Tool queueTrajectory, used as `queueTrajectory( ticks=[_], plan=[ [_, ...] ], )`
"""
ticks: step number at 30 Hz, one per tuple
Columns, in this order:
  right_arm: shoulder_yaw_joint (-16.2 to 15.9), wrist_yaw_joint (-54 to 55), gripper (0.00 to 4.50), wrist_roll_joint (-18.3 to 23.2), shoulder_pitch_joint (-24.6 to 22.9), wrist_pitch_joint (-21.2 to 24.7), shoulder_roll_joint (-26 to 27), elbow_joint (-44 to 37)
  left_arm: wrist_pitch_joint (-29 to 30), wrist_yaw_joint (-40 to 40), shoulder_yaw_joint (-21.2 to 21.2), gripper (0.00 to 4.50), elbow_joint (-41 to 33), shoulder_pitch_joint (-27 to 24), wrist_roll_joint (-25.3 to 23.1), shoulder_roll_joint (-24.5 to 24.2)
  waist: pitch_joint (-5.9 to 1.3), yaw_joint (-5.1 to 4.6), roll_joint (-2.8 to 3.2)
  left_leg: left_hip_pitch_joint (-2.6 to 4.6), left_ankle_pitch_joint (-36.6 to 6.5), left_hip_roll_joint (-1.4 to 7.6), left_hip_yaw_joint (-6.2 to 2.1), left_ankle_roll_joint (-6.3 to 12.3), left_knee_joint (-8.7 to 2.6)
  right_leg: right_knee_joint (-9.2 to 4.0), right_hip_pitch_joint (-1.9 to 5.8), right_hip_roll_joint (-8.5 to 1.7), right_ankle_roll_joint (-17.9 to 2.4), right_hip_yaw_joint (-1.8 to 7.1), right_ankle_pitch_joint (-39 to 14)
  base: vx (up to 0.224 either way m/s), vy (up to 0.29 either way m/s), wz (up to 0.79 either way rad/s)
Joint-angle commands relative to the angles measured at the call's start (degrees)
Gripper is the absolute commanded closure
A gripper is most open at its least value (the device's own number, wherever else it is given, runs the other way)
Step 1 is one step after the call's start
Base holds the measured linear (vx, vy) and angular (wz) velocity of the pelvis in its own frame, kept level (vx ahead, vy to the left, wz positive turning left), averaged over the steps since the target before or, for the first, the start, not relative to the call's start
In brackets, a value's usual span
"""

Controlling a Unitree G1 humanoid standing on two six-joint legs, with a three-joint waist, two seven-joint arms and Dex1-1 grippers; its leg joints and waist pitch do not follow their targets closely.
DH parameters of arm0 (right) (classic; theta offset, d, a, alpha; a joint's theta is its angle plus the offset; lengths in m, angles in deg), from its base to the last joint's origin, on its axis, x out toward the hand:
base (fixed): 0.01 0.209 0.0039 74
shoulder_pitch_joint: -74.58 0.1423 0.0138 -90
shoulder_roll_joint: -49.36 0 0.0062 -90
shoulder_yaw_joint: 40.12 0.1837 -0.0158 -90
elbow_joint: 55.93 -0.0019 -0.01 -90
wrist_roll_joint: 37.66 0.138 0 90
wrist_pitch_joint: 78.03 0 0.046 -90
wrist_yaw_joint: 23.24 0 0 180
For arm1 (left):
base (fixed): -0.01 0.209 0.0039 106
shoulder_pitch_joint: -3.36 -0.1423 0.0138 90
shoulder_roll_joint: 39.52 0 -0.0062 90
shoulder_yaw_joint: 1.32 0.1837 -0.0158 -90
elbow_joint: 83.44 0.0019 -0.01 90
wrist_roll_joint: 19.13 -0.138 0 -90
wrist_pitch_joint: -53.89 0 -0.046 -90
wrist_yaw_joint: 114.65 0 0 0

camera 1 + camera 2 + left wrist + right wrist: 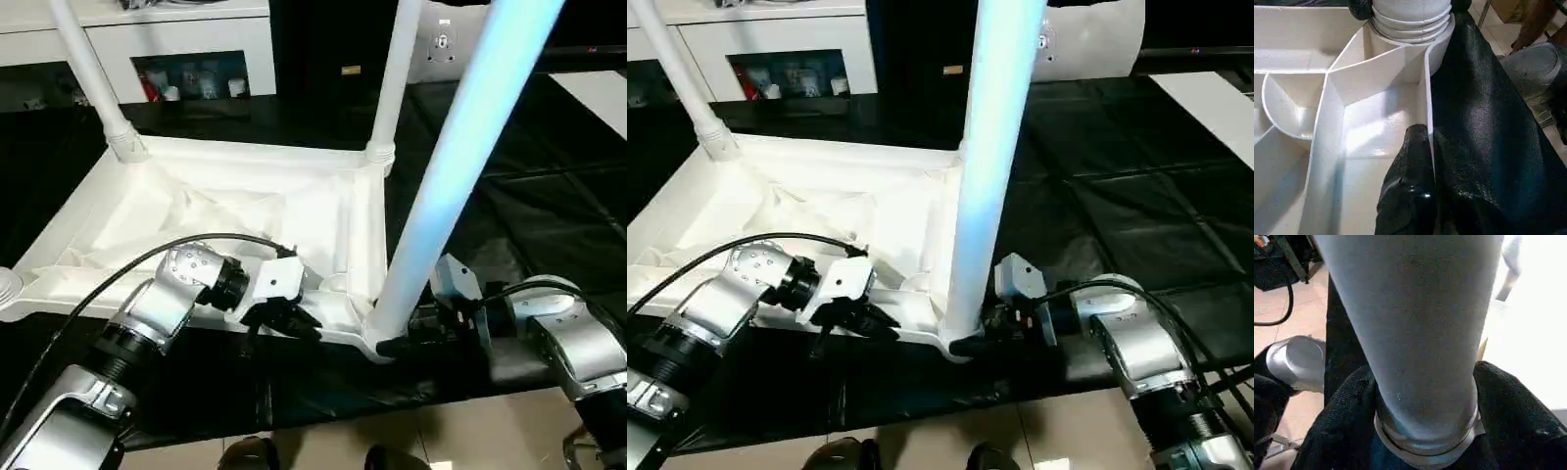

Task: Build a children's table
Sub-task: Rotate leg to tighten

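Right fingers [1347, 416] clasp leg [1415, 333] base; left fingers [1410, 186] pinch tabletop [1371, 122] rim.

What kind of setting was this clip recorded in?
Probably an indoor lab or staged room rather than a lived-in home: the upturned tabletop lies on a surface covered with black sheeting, white cabinets with cluttered dark openings stand behind, and the floor is beige tile.

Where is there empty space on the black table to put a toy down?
The black cloth to the right of the upside-down tabletop lies bare. The strip behind the tabletop, before the white cabinets, is bare too. The near right corner is crowded: the right gripper at the near leg, and the left gripper on the rim.
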Motion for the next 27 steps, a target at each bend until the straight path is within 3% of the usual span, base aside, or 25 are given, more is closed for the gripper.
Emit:
queueTrajectory(
  ticks=[1, 3, 6, 8, 10, 11, 12, 14, 16, 17, 18, 19, 20, 21, 22, 23, 24, 25, 26, 27],
  plan=[
    [-1.6, 0.0, 1.84, 1.4, -2.0, 2.6, 0.8, -2.9, 2.6, 0.8, 0.9, 4.50, -0.5, -0.2, 0.0, 1.0, -3.61, -0.13, -0.68, 1.34, -16.2, 3.91, -1.73, 3.26, -4.59, -3.95, 2.33, -3.87, -12.5, 2.90, -21.0, 0.000, 0.000, 0.00],
    [-1.5, 6.0, 1.85, 1.1, -4.0, 5.9, 3.7, -5.4, 8.4, 6.1, -1.1, 4.50, -2.2, -0.7, 0.4, 2.8, -3.52, -0.08, -0.69, 1.43, -16.3, 4.06, -1.62, 3.02, -4.71, -3.93, 2.19, -3.87, -12.7, 3.07, -20.5, 0.000, 0.000, 0.00],
    [-1.5, 10.6, 1.86, 0.0, -5.2, 5.4, 6.4, -6.5, 11.1, 9.4, -2.4, 4.50, -3.5, -1.2, 0.9, 4.4, -3.01, -0.42, -0.71, 1.57, -19.9, 3.77, -2.05, 1.46, -4.96, -4.70, 1.92, -4.10, -11.0, 2.87, -27.4, 0.000, 0.000, 0.00],
    [-1.5, 15.9, 1.86, -1.3, -5.8, 6.4, 9.4, -7.0, 13.7, 12.8, -3.6, 4.50, -4.7, -1.5, 1.2, 6.3, -2.56, -0.90, -0.73, 1.78, -22.9, 3.51, -2.43, 0.26, -5.17, -5.39, 1.71, -4.19, -8.8, 2.60, -33.7, 0.000, 0.000, 0.00],
    [-1.5, 20.5, 1.86, -2.1, -6.1, 7.9, 12.5, -7.4, 16.4, 16.6, -4.5, 4.50, -5.8, -1.6, 1.0, 8.1, -1.91, -1.97, -0.70, 2.20, -28.4, 3.22, -3.15, -1.53, -5.43, -6.47, 1.49, -4.21, -5.0, 1.87, -42.0, 0.000, 0.000, 0.00],
    [-0.9, 28.4, 1.86, -3.0, -5.9, 11.0, 18.2, -6.9, 20.4, 23.4, -6.0, 4.50, -6.6, -1.6, 0.3, 12.1, -1.77, -2.63, -0.71, 2.71, -30.6, 3.08, -3.39, -2.13, -5.32, -6.96, 1.13, -4.15, -3.5, 1.59, -44.5, 0.000, 0.000, 0.00],
    [-0.8, 32.0, 1.86, -3.8, -5.6, 12.2, 20.8, -6.6, 22.4, 27.0, -6.9, 4.50, -6.9, -1.5, 0.0, 14.2, -1.73, -3.01, -0.70, 2.80, -31.2, 2.97, -3.45, -2.36, -5.31, -7.21, 1.10, -4.12, -3.1, 1.35, -45.2, 0.000, 0.000, 0.00],
    [-0.7, 36.7, 1.86, -5.0, -4.9, 14.0, 24.1, -5.6, 24.8, 31.8, -8.1, 4.50, -6.8, -1.2, -0.4, 17.3, -1.83, -4.04, -0.43, 2.95, -33.0, 2.82, -4.03, -2.94, -5.28, -7.86, 1.44, -4.05, -2.2, 0.14, -45.3, 0.000, 0.000, 0.00],
    [0.2, 45.2, 1.87, -6.9, -3.2, 15.9, 29.5, -3.0, 26.8, 39.2, -10.0, 4.50, -6.0, -0.4, -1.3, 21.8, -1.38, -5.17, 0.53, 2.92, -38.7, 3.29, -4.78, -3.06, -6.21, -8.46, 2.37, -3.42, -0.6, -1.81, -42.3, -0.020, 0.031, -0.06],
    [0.9, 48.3, 1.87, -7.4, -2.4, 16.5, 31.5, -1.9, 26.8, 42.1, -10.7, 4.50, -5.5, 0.1, -1.9, 23.4, -1.20, -5.79, 1.41, 2.40, -44.9, 4.19, -5.48, -3.91, -7.89, -6.80, 3.69, -2.56, -1.2, -2.65, -35.7, -0.049, 0.052, -0.06],
    [1.5, 51.0, 1.87, -7.6, -1.7, 17.0, 33.3, -1.0, 26.4, 44.5, -11.2, 4.50, -5.1, 0.6, -2.4, 24.7, -1.06, -5.63, 2.10, 1.25, -48.6, 5.21, -5.57, -4.52, -9.78, -3.74, 5.02, -2.03, -2.3, -2.37, -29.8, -0.049, 0.052, -0.06],
    [1.9, 52.9, 1.87, -8.1, -1.2, 17.0, 34.3, -0.3, 26.4, 45.6, -11.4, 4.50, -5.0, 0.8, -2.6, 25.4, -0.95, -3.03, 2.11, -1.87, -53.6, 6.94, -4.04, -4.49, -13.93, 5.48, 7.06, -0.72, -3.2, -0.79, -14.0, -0.082, 0.008, 0.10],
    [2.2, 54.2, 1.87, -8.3, -0.9, 17.1, 35.0, 0.1, 26.5, 46.3, -11.6, 4.50, -4.9, 1.0, -2.7, 25.9, -1.14, -1.79, 1.70, -0.86, -51.5, 6.61, -2.73, -3.45, -14.06, 5.77, 5.64, -0.64, -2.8, 0.69, -12.1, 0.009, -0.067, 0.19],
    [3.4, 56.0, 1.87, -7.7, -0.4, 16.5, 36.5, 0.7, 25.8, 46.9, -11.4, 4.50, -4.9, 1.3, -2.9, 26.6, -2.56, -3.85, -2.84, 4.37, -36.6, 2.03, -2.19, -3.16, -6.72, -1.99, 0.95, -3.16, -1.1, 3.99, -30.9, 0.009, -0.067, 0.19],
    [4.8, 57.7, 1.87, -7.6, 0.0, 16.0, 38.1, 0.9, 26.0, 46.9, -11.2, 4.50, -5.4, 1.4, -3.2, 27.3, -1.71, -2.74, -3.15, 4.59, -14.8, -0.83, -3.05, 0.13, 1.79, -9.38, -0.90, -7.70, 0.5, 5.31, -57.7, 0.046, -0.083, 0.02],
    [5.8, 58.4, 1.31, -7.6, 0.1, 15.0, 38.8, 0.8, 26.2, 45.6, -10.4, 4.50, -5.9, 1.4, -3.5, 27.0, -1.98, -1.85, -1.93, -0.05, -4.2, -0.10, -5.22, 1.70, -0.07, -7.12, 3.49, -9.01, -1.0, 6.27, -53.3, 0.063, -0.022, -0.25],
    [6.1, 58.6, 1.17, -8.0, 0.0, 14.2, 38.5, 0.7, 25.7, 44.2, -9.6, 4.50, -6.1, 1.3, -3.9, 26.1, -1.48, -1.55, -1.27, -0.79, -5.0, 0.66, -5.64, 0.75, -2.09, -6.28, 3.70, -7.78, -1.8, 4.51, -50.0, 0.063, -0.022, -0.25],
    [6.2, 59.0, 1.17, -8.4, 0.0, 13.8, 38.4, 0.6, 25.6, 43.6, -9.1, 4.50, -6.4, 1.2, -4.2, 25.6, -2.37, -1.79, -0.48, 0.22, -12.1, 2.18, -5.40, -1.00, -4.77, -4.62, 2.55, -4.14, -3.6, 3.21, -38.7, 0.100, 0.007, -0.22],
    [6.5, 59.2, 1.10, -8.8, -0.1, 13.1, 37.8, 0.4, 25.2, 42.0, -8.4, 4.50, -6.8, 0.9, -4.2, 24.5, -2.88, -2.45, 0.31, 0.38, -16.4, 2.74, -5.49, -1.59, -5.40, -3.11, 2.75, -3.09, -6.4, 3.15, -26.8, 0.059, -0.003, -0.02],
    [6.8, 59.2, 0.95, -9.1, -0.1, 12.3, 37.5, 0.2, 25.1, 41.1, -8.1, 4.50, -7.1, 0.7, -4.3, 23.7, -3.57, -2.43, 0.89, 0.75, -15.7, 2.92, -5.41, -1.62, -5.29, -2.76, 2.96, -3.25, -7.9, 3.25, -20.4, 0.059, -0.003, -0.02]
  ],
)
